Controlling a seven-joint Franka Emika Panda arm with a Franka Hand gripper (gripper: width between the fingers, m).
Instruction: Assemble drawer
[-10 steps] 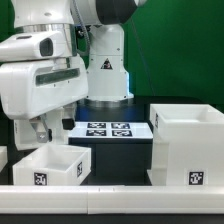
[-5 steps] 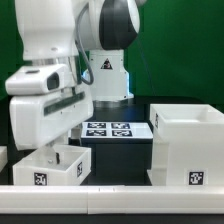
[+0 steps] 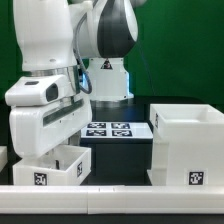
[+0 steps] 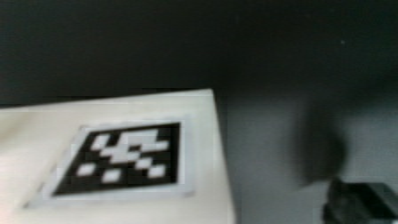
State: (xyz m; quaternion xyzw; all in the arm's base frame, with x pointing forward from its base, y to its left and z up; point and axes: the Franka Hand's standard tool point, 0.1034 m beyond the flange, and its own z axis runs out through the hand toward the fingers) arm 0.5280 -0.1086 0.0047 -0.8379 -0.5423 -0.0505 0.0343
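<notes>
Drawer tray (image 3: 55, 168): small white open box with a black-and-white tag on its front face. It stands at the front edge of the surface (image 3: 115, 165), toward the exterior view's left corner.

Drawer casing (image 3: 186, 148): large white open-topped box with a tag low on its front face. It stands upright at the front corner on the exterior view's right, well apart from the tray.

Arm (image 3: 60, 45): white and bulky, bent over from the rear, with its wrist block hanging low over the tray.

Gripper (image 3: 45, 142): pointing down at the tray's open top. The fingers are apart, not yet clamped on anything.

Wrist view: blurred. A white face with one tag (image 4: 125, 160) fills one side, with dark ground beside it.

Marker board (image 3: 108, 130): flat white sheet with black tags, lying mid-surface toward the rear edge, between tray and casing.

Surface: black, with a white rail (image 3: 110, 194) along its front edge. A further white piece (image 3: 3, 158) is cut off at the left edge.

Robot base (image 3: 106, 75): white, at the rear edge, with a triangular warning label.

Room: plain green backdrop (image 3: 180, 50).
</notes>
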